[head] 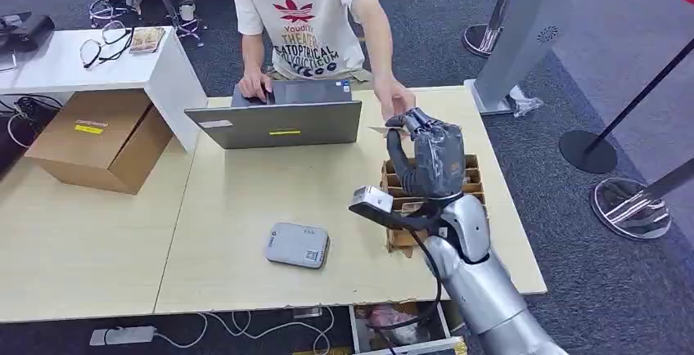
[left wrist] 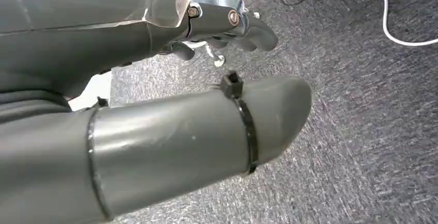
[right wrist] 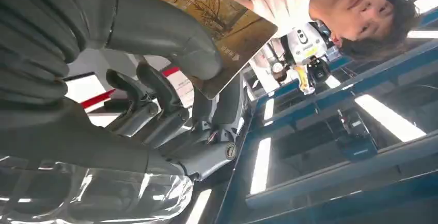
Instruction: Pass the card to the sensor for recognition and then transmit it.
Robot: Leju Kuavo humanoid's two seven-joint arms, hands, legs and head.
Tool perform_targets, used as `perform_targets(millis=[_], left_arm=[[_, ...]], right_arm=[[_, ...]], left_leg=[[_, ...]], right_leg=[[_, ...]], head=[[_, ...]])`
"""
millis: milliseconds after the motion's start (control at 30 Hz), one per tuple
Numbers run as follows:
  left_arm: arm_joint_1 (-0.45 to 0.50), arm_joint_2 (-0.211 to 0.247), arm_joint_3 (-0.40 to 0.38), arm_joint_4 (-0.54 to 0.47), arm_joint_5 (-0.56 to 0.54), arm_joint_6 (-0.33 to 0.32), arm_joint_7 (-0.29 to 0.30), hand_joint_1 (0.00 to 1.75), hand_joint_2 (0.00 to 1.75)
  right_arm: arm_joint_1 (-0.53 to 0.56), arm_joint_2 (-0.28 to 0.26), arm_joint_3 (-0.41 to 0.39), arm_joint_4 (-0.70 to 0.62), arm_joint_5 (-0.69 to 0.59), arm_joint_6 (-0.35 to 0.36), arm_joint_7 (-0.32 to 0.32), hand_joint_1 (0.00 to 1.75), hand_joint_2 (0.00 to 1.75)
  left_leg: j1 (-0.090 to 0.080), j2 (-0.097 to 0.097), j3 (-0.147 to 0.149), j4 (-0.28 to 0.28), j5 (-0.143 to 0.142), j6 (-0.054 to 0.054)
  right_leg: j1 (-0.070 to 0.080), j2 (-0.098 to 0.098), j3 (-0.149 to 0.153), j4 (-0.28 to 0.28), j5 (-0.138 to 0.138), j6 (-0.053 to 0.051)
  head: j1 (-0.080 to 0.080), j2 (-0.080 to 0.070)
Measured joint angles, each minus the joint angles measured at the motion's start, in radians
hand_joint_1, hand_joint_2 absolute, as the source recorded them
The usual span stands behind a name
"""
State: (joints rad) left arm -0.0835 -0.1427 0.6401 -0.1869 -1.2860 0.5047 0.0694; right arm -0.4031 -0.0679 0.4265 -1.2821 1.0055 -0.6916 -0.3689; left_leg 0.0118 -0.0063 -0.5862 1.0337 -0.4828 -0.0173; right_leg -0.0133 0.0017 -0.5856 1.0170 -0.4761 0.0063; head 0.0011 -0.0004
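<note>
Card [right wrist: 227,28] held out by the right hand [head: 430,155] to a person's hand [head: 395,97].

The right hand pinches the card between thumb and fingers above the table [head: 245,199], beside the cardboard organizer [head: 473,177]. The grey sensor [head: 297,244] lies nearer the table's front edge. The left hand [left wrist: 227,22] hangs over carpet [left wrist: 361,105], fingers open and holding nothing.

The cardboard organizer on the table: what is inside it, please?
The cardboard organizer shows slotted dividers in the head view. The right robot hand and its arm cover most slots, so whether cards sit inside cannot be told.
</note>
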Motion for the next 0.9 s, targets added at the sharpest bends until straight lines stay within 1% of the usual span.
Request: perform_targets(millis=[67,133,200,300,367,400,500,700,800,900], left_arm=[[0.001,0.002,0.000,0.000,0.001,0.000,0.000,0.00,0.00],[0.002,0.003,0.000,0.000,0.003,-0.001,0.000,0.00,0.00],[0.002,0.003,0.000,0.000,0.003,-0.002,0.000,0.00,0.00],[0.003,0.003,0.000,0.000,0.005,-0.002,-0.002,0.00,0.00],[0.005,0.004,0.000,0.000,0.007,-0.002,-0.004,0.00,0.00],[0.005,0.005,0.000,0.000,0.007,-0.003,-0.004,0.00,0.00],[0.006,0.006,0.000,0.000,0.007,-0.005,-0.006,0.00,0.00],[0.006,0.007,0.000,0.000,0.004,-0.013,-0.006,0.00,0.00],[0.005,0.007,-0.003,0.000,0.002,-0.014,-0.006,0.00,0.00],[0.005,0.007,-0.009,0.000,-0.001,-0.017,-0.006,0.00,0.00]], right_arm=[[-0.001,0.000,0.002,0.002,-0.035,0.000,0.006,1.75,1.75],[-0.008,0.000,0.019,0.004,-0.097,0.004,0.019,1.75,1.75],[-0.015,-0.001,0.034,0.004,-0.156,0.021,0.021,1.75,1.75],[-0.021,-0.002,0.053,-0.007,-0.307,0.110,0.010,1.75,1.75],[-0.023,-0.004,0.064,-0.021,-0.418,0.188,-0.002,1.75,1.75],[-0.024,-0.005,0.067,-0.032,-0.482,0.243,-0.006,1.75,1.75],[-0.027,-0.009,0.072,-0.059,-0.620,0.365,-0.010,1.75,1.75],[-0.041,-0.017,0.095,-0.082,-0.782,0.542,0.004,1.75,1.75],[-0.052,-0.018,0.114,-0.075,-0.807,0.590,0.016,1.75,1.75],[-0.071,-0.018,0.135,-0.053,-0.808,0.614,0.025,1.75,1.75]], left_leg=[[0.000,0.000,0.000,0.000,0.000,0.000],[0.000,0.000,0.000,0.000,0.000,0.000],[0.000,0.000,0.000,0.000,0.000,0.000],[0.000,0.000,0.000,0.000,0.000,0.000],[0.000,0.000,0.000,0.000,0.000,0.000],[0.000,0.000,0.000,0.000,0.000,0.000],[0.000,0.000,0.000,0.000,0.000,0.000],[0.000,0.000,0.000,0.000,0.000,0.000],[0.000,0.000,0.000,0.000,0.000,0.000],[0.000,0.000,0.000,0.000,0.000,0.000]], right_leg=[[0.000,0.000,0.000,0.000,0.000,0.000],[0.000,0.000,0.000,0.000,0.000,0.000],[0.000,0.000,0.000,0.000,0.000,0.000],[0.000,0.000,0.000,0.000,0.000,0.000],[0.000,0.000,0.000,0.000,0.000,0.000],[0.000,0.000,0.000,0.000,0.000,0.000],[0.000,0.000,0.000,0.000,0.000,0.000],[0.000,0.000,0.000,0.000,0.000,0.000],[0.000,0.000,0.000,0.000,0.000,0.000],[0.000,0.000,0.000,0.000,0.000,0.000]], head=[[0.000,0.000],[0.000,0.000],[0.000,0.000],[0.000,0.000],[0.000,0.000],[0.000,0.000],[0.000,0.000],[0.000,0.000],[0.000,0.000],[0.000,0.000]])
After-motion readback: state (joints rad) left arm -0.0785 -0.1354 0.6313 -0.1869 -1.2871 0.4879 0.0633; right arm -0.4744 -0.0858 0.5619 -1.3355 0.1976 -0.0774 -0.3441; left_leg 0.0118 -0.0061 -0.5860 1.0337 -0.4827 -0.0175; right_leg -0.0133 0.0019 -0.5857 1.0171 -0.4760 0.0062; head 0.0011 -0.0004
